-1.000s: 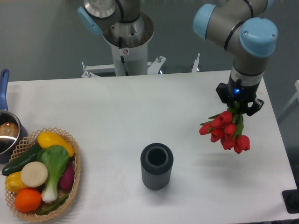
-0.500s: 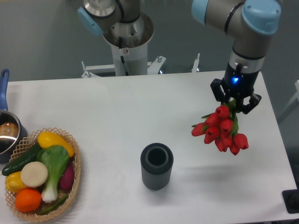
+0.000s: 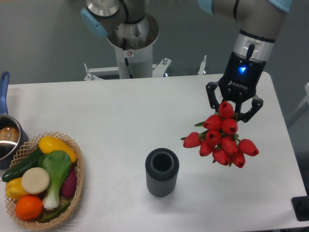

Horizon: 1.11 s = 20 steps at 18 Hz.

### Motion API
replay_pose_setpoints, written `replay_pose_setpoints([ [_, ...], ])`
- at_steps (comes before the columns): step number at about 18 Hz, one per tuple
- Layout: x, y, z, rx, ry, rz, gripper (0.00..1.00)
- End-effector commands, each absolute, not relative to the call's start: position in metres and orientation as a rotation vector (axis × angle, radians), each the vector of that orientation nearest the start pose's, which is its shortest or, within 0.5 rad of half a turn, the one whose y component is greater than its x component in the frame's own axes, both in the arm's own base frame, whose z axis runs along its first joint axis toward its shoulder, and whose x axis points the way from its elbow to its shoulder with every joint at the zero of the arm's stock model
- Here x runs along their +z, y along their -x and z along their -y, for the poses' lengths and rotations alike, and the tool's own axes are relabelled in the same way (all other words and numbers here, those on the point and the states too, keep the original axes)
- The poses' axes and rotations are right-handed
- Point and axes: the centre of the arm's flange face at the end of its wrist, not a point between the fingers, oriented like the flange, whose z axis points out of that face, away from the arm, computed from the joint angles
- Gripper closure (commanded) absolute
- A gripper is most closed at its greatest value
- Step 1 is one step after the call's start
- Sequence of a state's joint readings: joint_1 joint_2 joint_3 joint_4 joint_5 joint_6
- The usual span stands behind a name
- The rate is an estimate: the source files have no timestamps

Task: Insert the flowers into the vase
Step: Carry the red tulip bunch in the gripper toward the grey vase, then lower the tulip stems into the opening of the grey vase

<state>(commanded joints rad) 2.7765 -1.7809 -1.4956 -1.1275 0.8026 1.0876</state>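
Note:
The flowers (image 3: 219, 137), a bunch of red tulip buds with green stems, hang in the air over the right part of the table. My gripper (image 3: 234, 107) is shut on the flowers' stems from above, with the buds spread out below and in front of it. The vase (image 3: 162, 171), dark grey and ribbed with an open round mouth, stands upright on the table near the front centre, to the lower left of the flowers and apart from them.
A wicker basket (image 3: 76, 186) with colourful toy vegetables sits at the front left. A metal pot with a blue handle (image 3: 4, 87) is at the left edge. The arm's base pedestal (image 3: 130, 43) stands behind the table. A black object (image 3: 301, 208) sits at the right edge.
The gripper with the flowers has risen and moved left toward the vase. The bunch looks larger and hangs nearer the camera. The vase has not moved.

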Motion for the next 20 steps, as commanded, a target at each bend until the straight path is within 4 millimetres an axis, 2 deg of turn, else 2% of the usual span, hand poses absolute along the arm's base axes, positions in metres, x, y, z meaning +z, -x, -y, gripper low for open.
replay_pose_setpoints([
  [2, 0.495, 0.478, -0.409, -0.097, 2.228, -0.030, 1.00],
  [6, 0.517, 0.480, -0.409, -0.168, 2.028, -0.003, 1.00],
  [9, 0.524, 0.479, -0.412, -0.212, 1.922, -0.035, 1.00],
  [16, 0.514, 0.485, -0.424, -0.242, 1.824, -0.099, 1.00],
  [20, 0.504, 0.479, -0.441, -0.271, 1.826, -0.119, 1.00],
])
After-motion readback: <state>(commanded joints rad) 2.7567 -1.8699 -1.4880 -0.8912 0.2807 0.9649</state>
